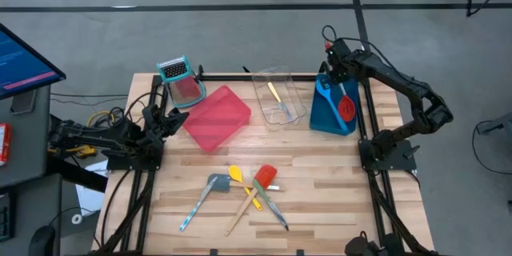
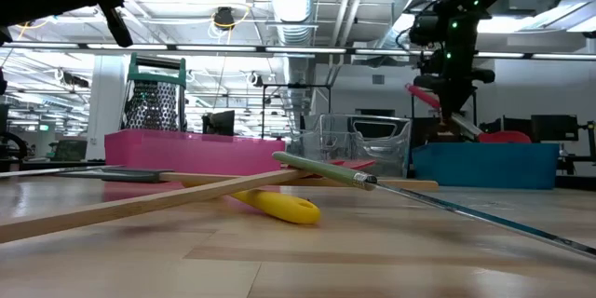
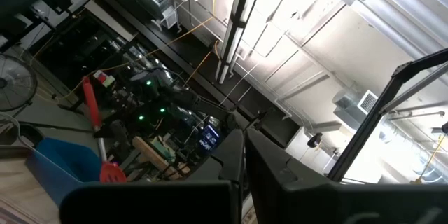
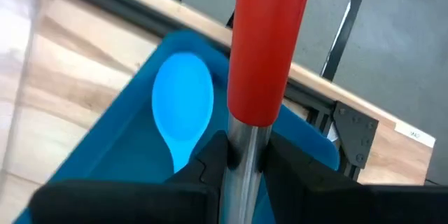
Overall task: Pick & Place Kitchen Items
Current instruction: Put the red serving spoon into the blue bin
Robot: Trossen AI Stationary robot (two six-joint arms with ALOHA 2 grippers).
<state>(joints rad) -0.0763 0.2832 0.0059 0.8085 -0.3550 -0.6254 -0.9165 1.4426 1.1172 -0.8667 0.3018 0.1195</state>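
From above, the right end effector (image 1: 340,88) hangs over the blue tray (image 1: 328,112) pinching a red spoon (image 1: 346,107), a knife (image 1: 274,92) already lies in the clear tray (image 1: 280,96), and a cluster of utensils (image 1: 244,192) waits on the table (image 1: 336,192). The right wrist view shows its fingers (image 4: 210,164) clamped on the spoon's metal shaft above a blue spatula (image 4: 183,105) in that tray. The left end effector (image 1: 172,120) idles by the red tray (image 1: 216,118), fingers together, so I judge most work remains.
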